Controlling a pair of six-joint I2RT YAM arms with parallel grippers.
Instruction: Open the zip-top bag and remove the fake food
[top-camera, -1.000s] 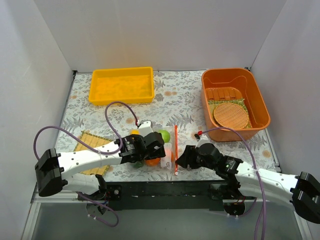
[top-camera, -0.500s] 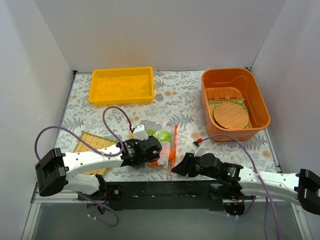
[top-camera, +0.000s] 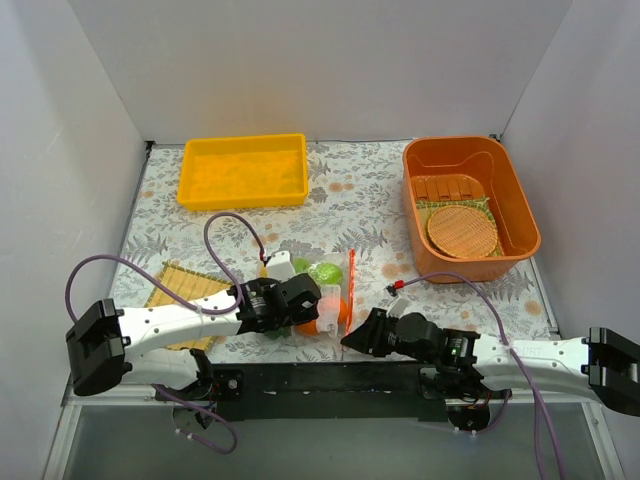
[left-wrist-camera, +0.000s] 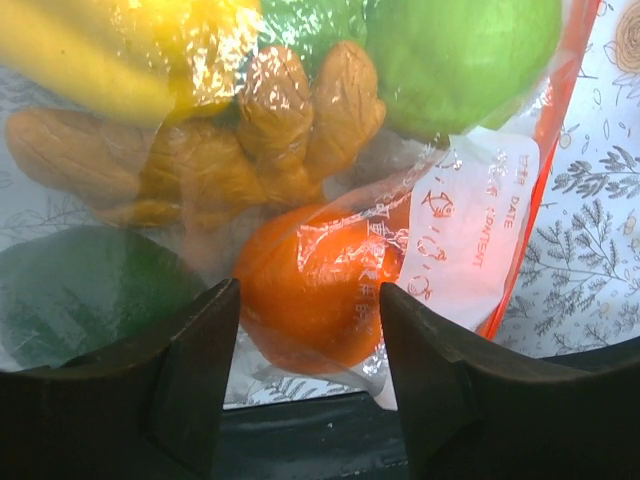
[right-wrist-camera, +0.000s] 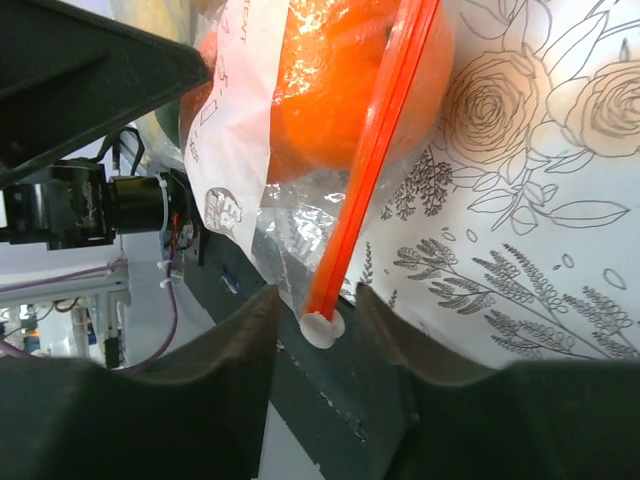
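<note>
Two grippers are seen low at the near edge of the floral-patterned bench (top-camera: 360, 205), with a clear, crinkly plastic zip-top bag (top-camera: 333, 300) lying between them.

The left gripper (left-wrist-camera: 308, 300) is open over the bag. An orange plastic ball (left-wrist-camera: 320, 330) inside the film is seen between its open jaws. Just beyond those jaws a tan-brown lumpy piece (left-wrist-camera: 250, 150) is packed. A bright green ball (left-wrist-camera: 460, 60) is seen beyond it towards the right of the wrist view, and a yellow piece (left-wrist-camera: 100, 60) towards the left. A dark green piece (left-wrist-camera: 80, 300) lies just outside the jaw at the left of that view. All of this fake food is contained in the bag. A white printed label (left-wrist-camera: 470, 230) is seen just outside the other jaw, with the thin orange-red zip strip (left-wrist-camera: 572, 70) past it.

The right gripper (right-wrist-camera: 315, 300) is set at the near end of the zip strip. The strip's white end tab (right-wrist-camera: 322, 328) is bracketed by the jaws, which stand narrowly apart. Whether the tab is pinched cannot be told. From there the strip is seen running straight ahead of the jaws, across the orange ball.

Well ahead of both sets of jaws, a yellow rectangular plastic tray (top-camera: 243, 170) and an orange plastic tub (top-camera: 521, 205) are placed at the far side of the bench. A woven straw mat (top-camera: 185, 285) is partly covered by the left arm, behind its jaws.
</note>
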